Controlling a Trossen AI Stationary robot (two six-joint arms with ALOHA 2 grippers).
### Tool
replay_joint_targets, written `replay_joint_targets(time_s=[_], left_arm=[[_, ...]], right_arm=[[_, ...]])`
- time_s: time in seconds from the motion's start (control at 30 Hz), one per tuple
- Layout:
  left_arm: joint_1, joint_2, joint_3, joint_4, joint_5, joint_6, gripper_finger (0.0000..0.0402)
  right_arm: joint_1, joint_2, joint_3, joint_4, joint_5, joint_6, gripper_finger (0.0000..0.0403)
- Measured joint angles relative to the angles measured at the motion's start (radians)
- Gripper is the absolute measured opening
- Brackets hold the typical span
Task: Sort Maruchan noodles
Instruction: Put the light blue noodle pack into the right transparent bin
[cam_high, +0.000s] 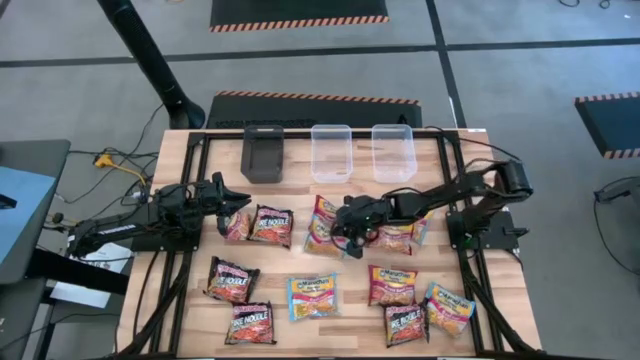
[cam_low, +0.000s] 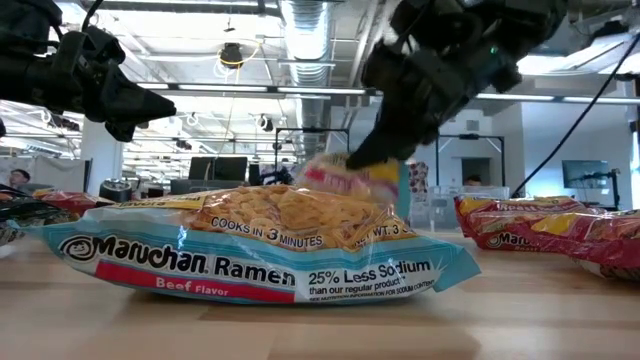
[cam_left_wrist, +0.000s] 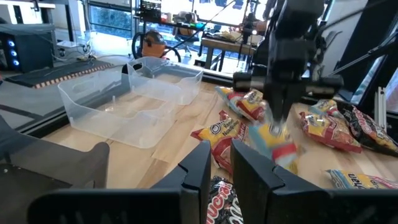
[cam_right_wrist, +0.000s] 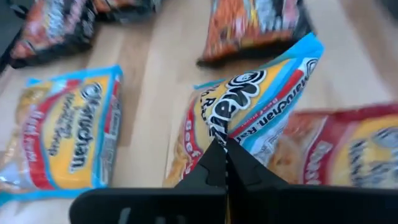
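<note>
Maruchan noodle packets lie flat across the wooden table (cam_high: 200, 160): dark ones (cam_high: 270, 225), red-orange ones (cam_high: 392, 285) and light blue-yellow ones (cam_high: 312, 297). My right gripper (cam_high: 345, 232) reaches in from the table's right to its middle, slanting down. It is shut on a light blue-yellow packet (cam_right_wrist: 249, 106), which also shows in the left wrist view (cam_left_wrist: 278, 144) and the low view (cam_low: 350, 175). My left gripper (cam_left_wrist: 221, 168) stays level at the table's left over a dark packet (cam_left_wrist: 217, 199), with a narrow gap between its fingers and nothing in it. My right gripper pinches the light blue-yellow packet at the edge nearest the gripper (cam_right_wrist: 225, 134), between its two fingertips. The fingers slant down from the table's right. The packet is creased at the hold and hangs below the fingers. Whether its lower end touches the table I cannot tell.
A black bin (cam_high: 264, 152) and two clear bins (cam_high: 331, 152) (cam_high: 393, 152) stand along the far edge. A red-orange packet (cam_high: 322, 218) lies beside the right gripper on its far side. More packets (cam_high: 450, 305) crowd the near right.
</note>
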Motion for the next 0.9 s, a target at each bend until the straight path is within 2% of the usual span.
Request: replay_joint_targets(time_s=[0.47, 0.9], left_arm=[[0.000, 0.000, 0.000, 0.000, 0.000, 0.000, 0.0051], [0.000, 0.000, 0.000, 0.000, 0.000, -0.021, 0.0051]], right_arm=[[-0.054, -0.299, 0.001, -0.228, 0.145, -0.230, 0.0005], [-0.251, -0.507, 0.001, -0.361, 0.288, -0.507, 0.0005]])
